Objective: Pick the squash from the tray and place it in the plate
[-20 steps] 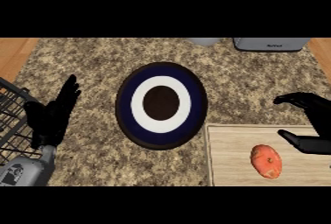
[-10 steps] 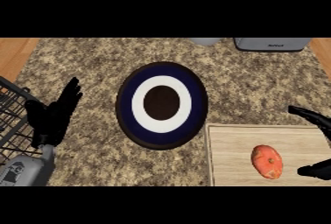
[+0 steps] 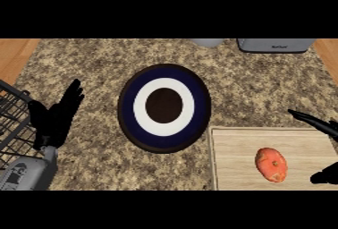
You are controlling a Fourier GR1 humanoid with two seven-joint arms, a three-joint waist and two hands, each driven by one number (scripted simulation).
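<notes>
An orange squash (image 3: 271,164) lies on a light wooden tray (image 3: 231,156) at the lower right. A round plate (image 3: 164,107) with a dark blue rim, white ring and dark centre sits in the middle of the counter, left of the tray's far corner. My right hand (image 3: 322,126) shows at the right edge, open, fingers spread above the tray's far right and its thumb lower near the squash's right side, not touching it. My left hand (image 3: 56,117) rests open at the left, fingers up.
A black wire rack (image 3: 13,123) stands at the left edge beside my left forearm. A grey appliance (image 3: 275,44) and a grey round object (image 3: 209,42) sit along the counter's far edge. Wooden strips border the speckled counter at both sides.
My right hand has drifted right and down, toward the view's edge beside the squash. The squash, plate and left hand have not moved.
</notes>
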